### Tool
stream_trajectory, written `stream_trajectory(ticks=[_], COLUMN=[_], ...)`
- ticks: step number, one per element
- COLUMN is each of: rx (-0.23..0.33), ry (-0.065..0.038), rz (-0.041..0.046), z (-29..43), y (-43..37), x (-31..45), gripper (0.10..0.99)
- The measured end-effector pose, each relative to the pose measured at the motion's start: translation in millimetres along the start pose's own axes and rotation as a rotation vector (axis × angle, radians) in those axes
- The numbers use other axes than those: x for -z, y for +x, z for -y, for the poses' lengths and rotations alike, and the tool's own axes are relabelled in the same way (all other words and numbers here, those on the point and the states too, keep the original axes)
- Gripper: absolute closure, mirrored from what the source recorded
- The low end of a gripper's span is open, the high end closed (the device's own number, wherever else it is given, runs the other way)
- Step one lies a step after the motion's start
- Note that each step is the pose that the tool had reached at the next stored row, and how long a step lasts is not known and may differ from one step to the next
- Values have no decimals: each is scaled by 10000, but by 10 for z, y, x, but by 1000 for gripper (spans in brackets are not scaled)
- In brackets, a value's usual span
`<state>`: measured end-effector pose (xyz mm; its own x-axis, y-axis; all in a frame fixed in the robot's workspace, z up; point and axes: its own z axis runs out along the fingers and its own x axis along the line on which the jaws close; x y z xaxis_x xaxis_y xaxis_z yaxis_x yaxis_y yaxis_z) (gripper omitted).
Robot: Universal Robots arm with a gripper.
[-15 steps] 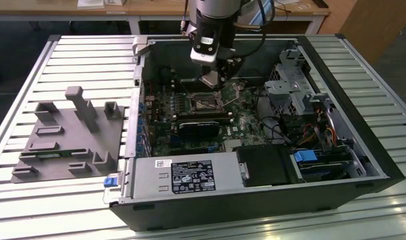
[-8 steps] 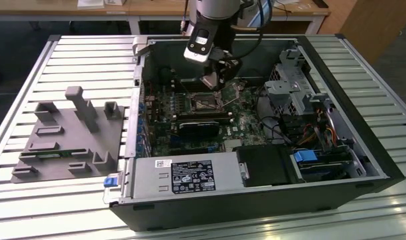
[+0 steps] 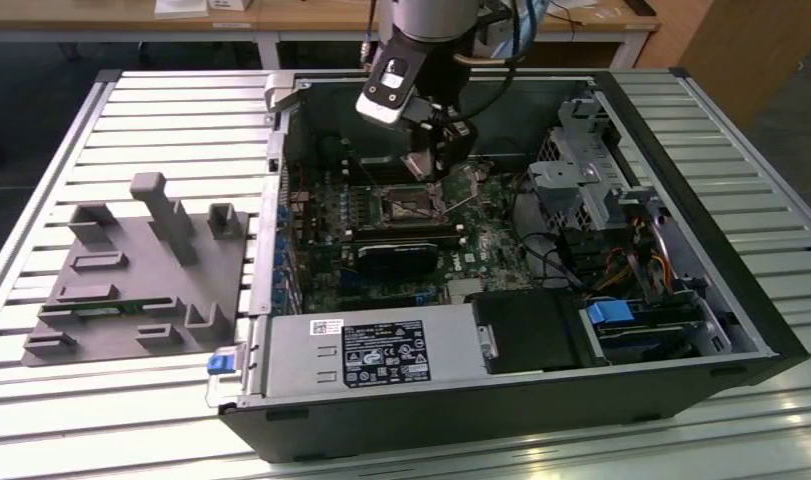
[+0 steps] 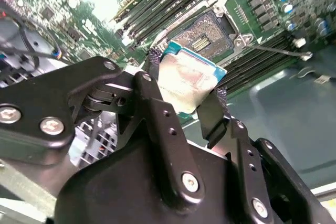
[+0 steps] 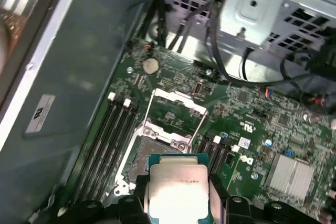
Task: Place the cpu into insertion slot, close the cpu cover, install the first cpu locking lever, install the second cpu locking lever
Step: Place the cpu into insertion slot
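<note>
Exterior view first: my gripper [image 3: 427, 172] is down inside the computer case [image 3: 725, 300]. The insertion slot [image 3: 408, 203] sits right below the jaws, not touching them as far as I can tell.

Over to the second wrist view. The jaws are clamped on the cpu [image 4: 190, 80], one finger on each opposite edge, with the chip held right out at the tips. It has a dull silvery-tan lid with a thin teal-green border, and it looks tilted relative to the board. The slot is just past the fingertips, a dark contact field inside a silver rim, flanked by long black memory slots [image 4: 157, 17].

In the first wrist view the chip is between the jaws again, overlapping the near edge of the slot. The cpu cover [image 5: 176, 96] is swung open beyond the slot, on the side away from the jaws, so the opening looks free.

My worry is the tilt. If the chip goes down at an angle, one corner could land first and scrape the contacts or ride up on the rim. The grip is narrow too, so the chip could twist if it nudges anything.
</note>
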<state>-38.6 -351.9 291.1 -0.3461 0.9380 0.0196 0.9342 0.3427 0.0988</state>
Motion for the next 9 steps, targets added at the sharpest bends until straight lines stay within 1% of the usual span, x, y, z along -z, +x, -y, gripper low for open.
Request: stream_trajectory(ticks=[9], rx=[-1643], ry=[-33], rz=[163], z=[4], y=[-1], x=[-38], gripper=[549])
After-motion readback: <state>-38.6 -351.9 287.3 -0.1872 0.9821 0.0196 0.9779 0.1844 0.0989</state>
